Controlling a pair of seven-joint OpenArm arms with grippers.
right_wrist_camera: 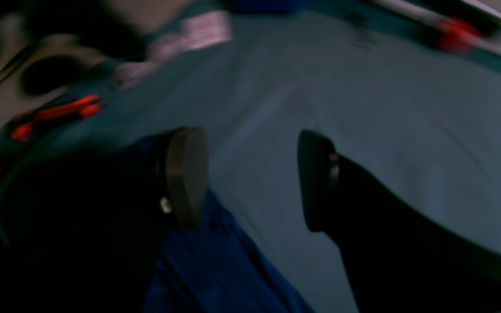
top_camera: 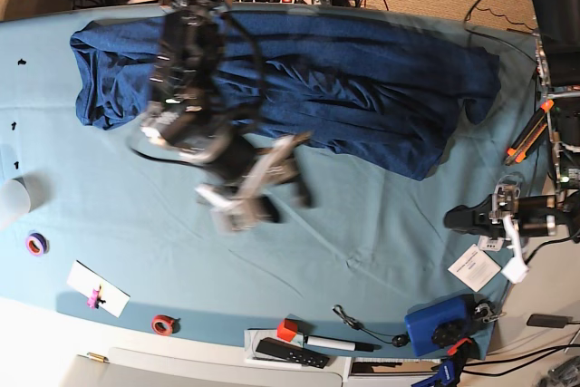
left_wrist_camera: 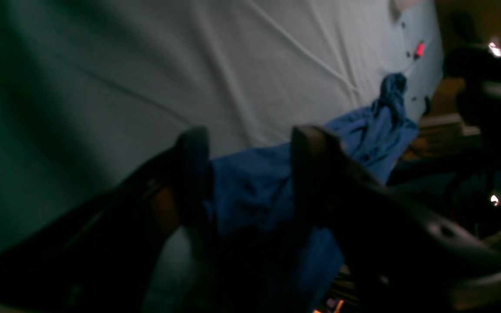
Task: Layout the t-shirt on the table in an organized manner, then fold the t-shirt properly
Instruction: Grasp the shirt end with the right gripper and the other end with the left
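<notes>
A: Where is the t-shirt (top_camera: 362, 79)?

B: It lies along the far edge of the desk (top_camera: 362, 251), near the robot's base. It is stretched out sideways and full of wrinkles. One end is bunched up.

A: What is on the desk?

B: A light teal cloth covers it. Small things sit at the edges: a purple tape roll (top_camera: 36, 244), a red tape roll (top_camera: 163, 324), a white card (top_camera: 97, 288) and a blue tool (top_camera: 438, 325).

A: Where is the right gripper (top_camera: 272, 192)?

B: It hangs over the teal cloth, just beside the front edge of the shirt. It looks blurry in the base view.

A: Are its jaws apart?

B: Yes. In the right wrist view they stand wide apart, with bare teal cloth between them. Nothing is held. The shirt shows low and to the left there.

A: And the left gripper (left_wrist_camera: 250, 174)?

B: Its jaws are wide apart too. In the left wrist view the blue shirt shows between them, but they do not pinch it. In the base view this gripper is near the right edge.
</notes>
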